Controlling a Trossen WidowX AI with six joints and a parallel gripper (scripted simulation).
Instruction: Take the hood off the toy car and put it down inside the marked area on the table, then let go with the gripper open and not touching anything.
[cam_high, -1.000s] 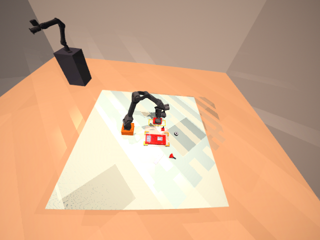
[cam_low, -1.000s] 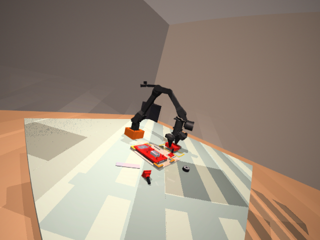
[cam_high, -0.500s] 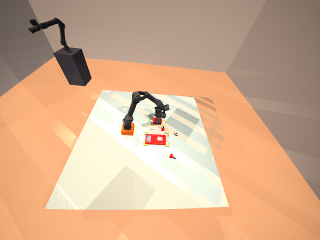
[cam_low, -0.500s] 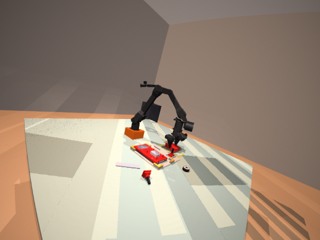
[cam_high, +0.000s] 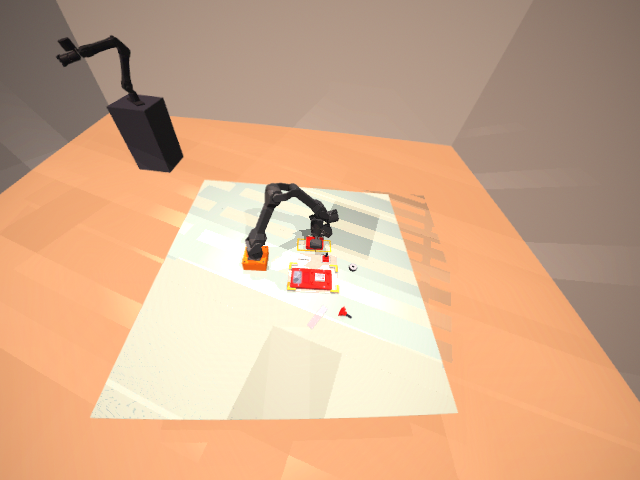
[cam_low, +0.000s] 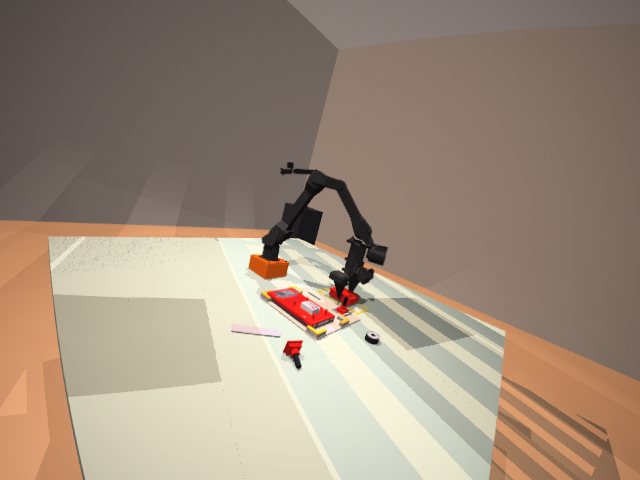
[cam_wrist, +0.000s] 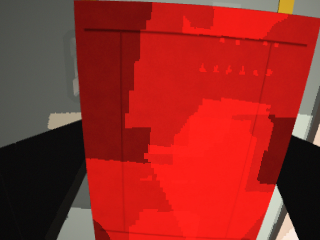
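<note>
The hood (cam_high: 308, 240) (cam_low: 353, 297) (cam_wrist: 190, 100) is a flat red panel. My gripper (cam_high: 315, 243) (cam_low: 345, 292) (cam_wrist: 183, 135) points down and is shut on the hood, one black finger at each long side in the wrist view. The hood is inside or over the yellow outline of the marked area (cam_high: 329, 251) (cam_low: 368, 309), low at the table; whether it touches the table I cannot tell. The red toy car (cam_high: 310, 285) (cam_low: 293, 301) lies between yellow corner pieces, with a pale block exposed on it.
A small red part with a black stem (cam_high: 325, 259) (cam_low: 342, 310) stands between hood and car. A wheel (cam_high: 353, 267) (cam_low: 372, 337), a red piece with a black tip (cam_high: 343, 311) (cam_low: 293, 347) and a pale pink strip (cam_high: 317, 317) (cam_low: 255, 330) lie around the car.
</note>
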